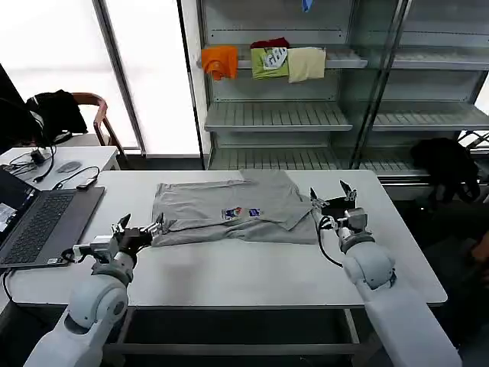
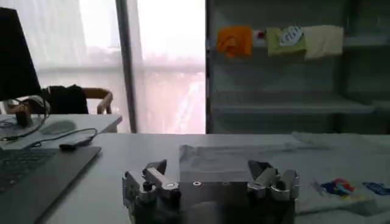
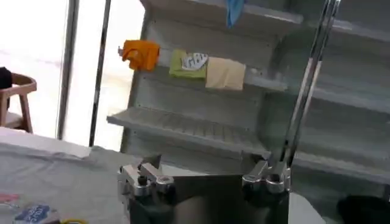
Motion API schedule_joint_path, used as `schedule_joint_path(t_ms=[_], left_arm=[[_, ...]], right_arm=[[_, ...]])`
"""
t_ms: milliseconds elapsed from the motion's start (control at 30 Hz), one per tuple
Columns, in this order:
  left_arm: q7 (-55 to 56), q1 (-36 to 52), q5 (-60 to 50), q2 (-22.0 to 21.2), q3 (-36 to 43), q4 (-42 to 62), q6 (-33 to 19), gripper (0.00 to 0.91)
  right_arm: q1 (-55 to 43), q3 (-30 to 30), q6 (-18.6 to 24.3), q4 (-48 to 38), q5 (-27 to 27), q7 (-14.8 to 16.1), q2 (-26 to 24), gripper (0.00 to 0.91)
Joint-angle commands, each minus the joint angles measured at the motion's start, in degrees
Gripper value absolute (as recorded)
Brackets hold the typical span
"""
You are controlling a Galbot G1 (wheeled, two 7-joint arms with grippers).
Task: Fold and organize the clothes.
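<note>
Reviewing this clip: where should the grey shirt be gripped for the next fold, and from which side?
Probably its two near corners: the left gripper open at the shirt's left edge, the right gripper open at its right edge. It lies flat, so pinch low, from the sides.

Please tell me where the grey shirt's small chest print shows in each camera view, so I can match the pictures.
Head view: chest print at mid-table on the grey shirt.
Left wrist view, low right.
Right wrist view, bottom-left corner.
Shared landmark: orange garment on the shelf.

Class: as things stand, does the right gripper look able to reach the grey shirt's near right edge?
Probably yes: the right gripper hovers open beside the light grey short-sleeved shirt, nothing between them.
</note>
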State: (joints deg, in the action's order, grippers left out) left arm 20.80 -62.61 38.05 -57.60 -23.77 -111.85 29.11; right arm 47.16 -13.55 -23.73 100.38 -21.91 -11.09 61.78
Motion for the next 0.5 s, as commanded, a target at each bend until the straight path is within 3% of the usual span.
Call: schedule_joint_path(t_ms=[33,500], left_arm=[[-4.03,-3.11,2.95,0.53,-1.74,1.72,0.37,0.907],[-6.34,-1.65,4.68,-2.03,-1.15,6.66,0.18,0.907]], right_arm=[[10.28,-1.45,-5.88,4.63,-9.39,0.44,-1.63,0.907],[9.43,-0.44,-6.25,1.9,-8.6,1.72,0.5,0.907]])
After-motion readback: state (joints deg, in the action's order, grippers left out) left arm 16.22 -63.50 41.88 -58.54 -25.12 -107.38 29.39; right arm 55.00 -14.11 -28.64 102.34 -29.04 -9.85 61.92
